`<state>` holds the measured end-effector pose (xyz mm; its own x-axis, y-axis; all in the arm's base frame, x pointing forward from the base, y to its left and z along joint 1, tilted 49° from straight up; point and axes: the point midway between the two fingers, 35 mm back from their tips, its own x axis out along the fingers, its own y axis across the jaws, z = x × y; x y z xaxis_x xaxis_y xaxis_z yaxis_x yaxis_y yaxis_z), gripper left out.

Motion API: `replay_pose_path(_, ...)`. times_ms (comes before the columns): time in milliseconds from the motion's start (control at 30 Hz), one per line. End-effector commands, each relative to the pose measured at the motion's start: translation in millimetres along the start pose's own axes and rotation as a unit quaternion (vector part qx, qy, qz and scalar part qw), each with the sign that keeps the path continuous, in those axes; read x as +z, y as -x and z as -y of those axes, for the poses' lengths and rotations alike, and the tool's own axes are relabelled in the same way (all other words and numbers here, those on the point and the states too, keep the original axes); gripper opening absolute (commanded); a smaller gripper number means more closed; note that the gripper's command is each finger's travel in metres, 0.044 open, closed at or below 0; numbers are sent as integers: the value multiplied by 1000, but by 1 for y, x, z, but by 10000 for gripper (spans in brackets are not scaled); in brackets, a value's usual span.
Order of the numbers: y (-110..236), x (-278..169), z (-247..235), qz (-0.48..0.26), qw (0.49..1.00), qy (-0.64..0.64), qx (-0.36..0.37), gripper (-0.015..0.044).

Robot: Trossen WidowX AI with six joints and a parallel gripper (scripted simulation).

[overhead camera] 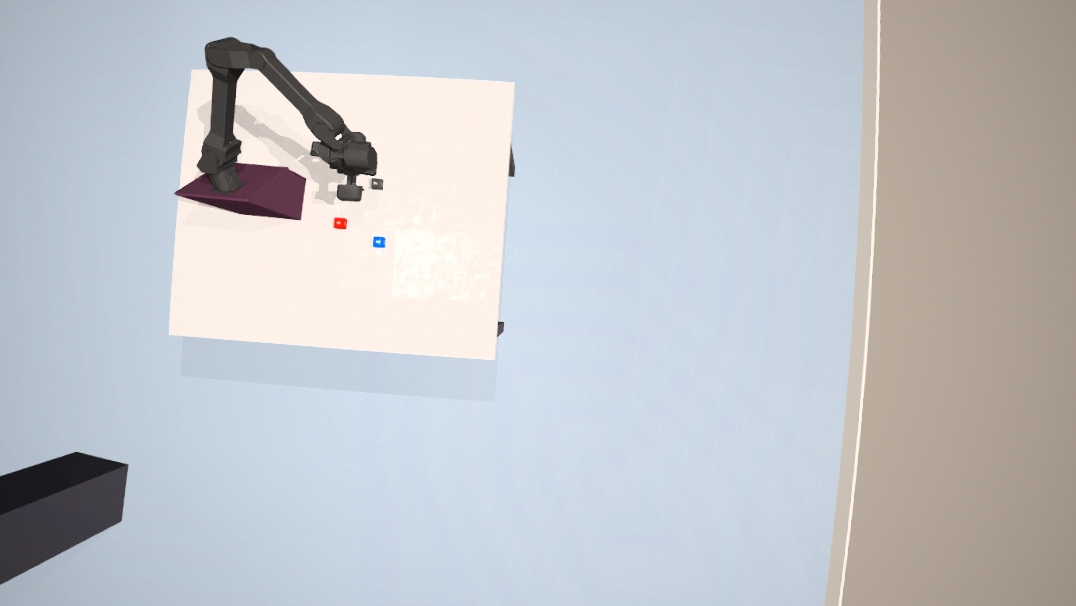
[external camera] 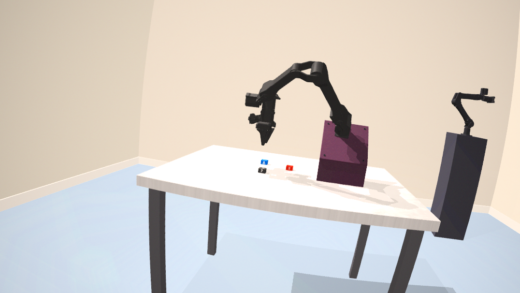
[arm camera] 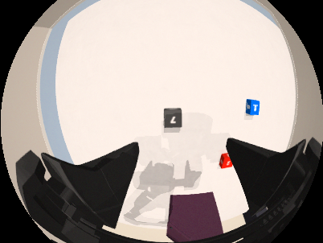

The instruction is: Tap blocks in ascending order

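Observation:
A black block [overhead camera: 377,183] [external camera: 262,170] [arm camera: 173,118] shows a white 7. A red block [overhead camera: 340,222] [external camera: 289,168] [arm camera: 225,161] shows a 2. In the wrist view the right finger partly covers it. A blue block [overhead camera: 378,241] [external camera: 264,161] [arm camera: 253,107] has a white digit that I cannot read for certain. All three stand apart on the white table [overhead camera: 248,301] [external camera: 203,174] [arm camera: 120,60]. My gripper [external camera: 263,144] [arm camera: 185,146] is open and empty, pointing down high above the table. In the wrist view the black block lies ahead of and between the fingertips.
The purple base box [overhead camera: 274,195] [external camera: 341,170] [arm camera: 194,215] carries my arm at one side of the table. A second small arm [external camera: 462,109] stands on a dark pillar [external camera: 451,185] beyond the table. The arm's shadow falls across the table near the blocks.

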<state>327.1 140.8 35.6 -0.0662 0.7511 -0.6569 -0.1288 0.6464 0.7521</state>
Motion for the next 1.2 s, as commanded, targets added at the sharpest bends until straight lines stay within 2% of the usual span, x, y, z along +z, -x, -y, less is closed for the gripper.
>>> replay_pose_path(0, 1, 3, 11, 1, 1000, -4, -2, 400)
replay_pose_path(300, 4, 15, 141, 4, 1000, -14, -9, 400)
replay_pose_path(433, 2, 10, 177, 1, 1000, -2, -4, 400)
replay_pose_path(1167, 2, 8, 180, 1, 1000, -1, -4, 400)
